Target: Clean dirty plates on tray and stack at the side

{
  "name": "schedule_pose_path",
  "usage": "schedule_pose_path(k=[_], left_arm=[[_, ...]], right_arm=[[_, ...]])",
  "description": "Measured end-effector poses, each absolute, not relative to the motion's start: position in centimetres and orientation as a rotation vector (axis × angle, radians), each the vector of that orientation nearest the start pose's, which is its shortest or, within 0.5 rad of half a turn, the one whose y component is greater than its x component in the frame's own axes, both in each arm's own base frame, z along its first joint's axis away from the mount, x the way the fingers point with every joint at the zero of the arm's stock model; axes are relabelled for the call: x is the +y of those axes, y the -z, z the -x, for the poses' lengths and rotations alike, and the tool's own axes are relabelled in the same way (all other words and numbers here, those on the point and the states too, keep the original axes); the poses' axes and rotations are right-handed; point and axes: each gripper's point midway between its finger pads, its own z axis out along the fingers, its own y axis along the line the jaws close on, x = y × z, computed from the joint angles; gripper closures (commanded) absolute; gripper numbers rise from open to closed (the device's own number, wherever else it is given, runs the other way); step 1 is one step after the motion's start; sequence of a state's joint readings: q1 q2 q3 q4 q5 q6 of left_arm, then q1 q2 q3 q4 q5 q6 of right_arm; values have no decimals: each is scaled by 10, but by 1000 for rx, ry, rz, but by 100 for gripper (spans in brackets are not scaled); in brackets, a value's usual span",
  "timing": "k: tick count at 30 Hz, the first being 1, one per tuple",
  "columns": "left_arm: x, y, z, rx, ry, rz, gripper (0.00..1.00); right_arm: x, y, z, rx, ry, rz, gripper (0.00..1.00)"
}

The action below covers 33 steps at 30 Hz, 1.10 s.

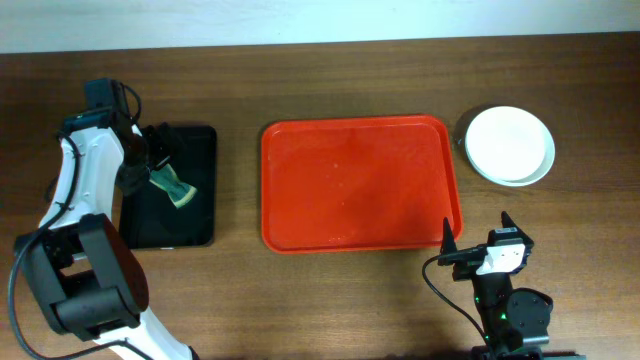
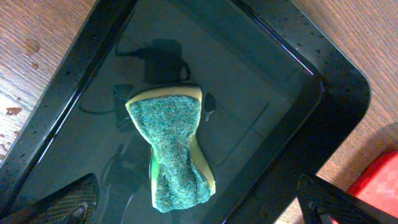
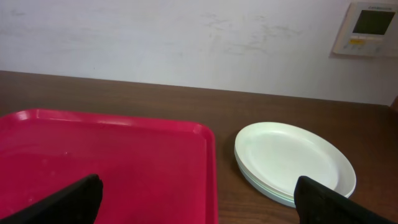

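Note:
The plates (image 1: 510, 144) sit in one stack on the table, right of the red tray (image 1: 358, 186); they also show in the right wrist view (image 3: 292, 158). The tray (image 3: 112, 162) holds nothing. My right gripper (image 1: 478, 250) is open and empty at the tray's front right corner. My left gripper (image 1: 150, 150) is open above a green sponge (image 2: 177, 144) that lies in the black tray (image 2: 323, 93). The sponge (image 1: 176, 187) is free of the fingers.
The black tray (image 1: 170, 185) stands left of the red tray. Small crumbs and stains (image 2: 30, 46) lie on the wood beside it. A wall with a white control panel (image 3: 371, 26) rises behind the table.

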State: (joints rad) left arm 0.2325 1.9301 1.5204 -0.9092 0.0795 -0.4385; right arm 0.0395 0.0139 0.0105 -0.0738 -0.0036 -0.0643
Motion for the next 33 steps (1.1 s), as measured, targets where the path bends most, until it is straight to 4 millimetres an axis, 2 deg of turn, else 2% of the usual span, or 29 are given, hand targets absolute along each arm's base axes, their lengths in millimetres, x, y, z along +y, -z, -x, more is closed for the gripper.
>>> schedule_pose_path(k=[5, 8, 11, 14, 17, 18, 21, 24, 26, 27, 28, 30, 33], left_arm=[[84, -83, -415, 2732, 153, 937, 1], [85, -105, -415, 2683, 156, 917, 1], [85, -155, -413, 2568, 154, 869, 1], [85, -214, -396, 2443, 123, 828, 1], [82, -255, -376, 2352, 101, 763, 1], [81, -264, -370, 2326, 98, 744, 1], [69, -271, -357, 2249, 100, 645, 1], [25, -276, -353, 2100, 171, 330, 1], [-8, -279, -339, 2001, 221, 119, 1], [-18, -282, -331, 1943, 225, 42, 1], [-34, -285, -309, 1845, 221, -91, 1], [-38, -285, -280, 1746, 170, -190, 1], [-40, -272, -251, 1700, 128, -250, 1]], right_arm=[[10, -158, -246, 1645, 16, 88, 1], [10, -158, -246, 1645, 16, 89, 1], [10, -158, -246, 1645, 16, 89, 1], [10, -157, -246, 1646, 16, 88, 1], [10, -157, -246, 1646, 16, 89, 1], [10, -158, -246, 1645, 17, 89, 1], [10, -157, -246, 1646, 17, 88, 1], [10, -158, -246, 1645, 17, 87, 1], [10, -157, -246, 1646, 17, 87, 1], [10, -158, -246, 1645, 17, 87, 1], [10, -157, -246, 1646, 17, 87, 1], [10, -158, -246, 1645, 17, 88, 1], [10, -158, -246, 1644, 17, 87, 1]])
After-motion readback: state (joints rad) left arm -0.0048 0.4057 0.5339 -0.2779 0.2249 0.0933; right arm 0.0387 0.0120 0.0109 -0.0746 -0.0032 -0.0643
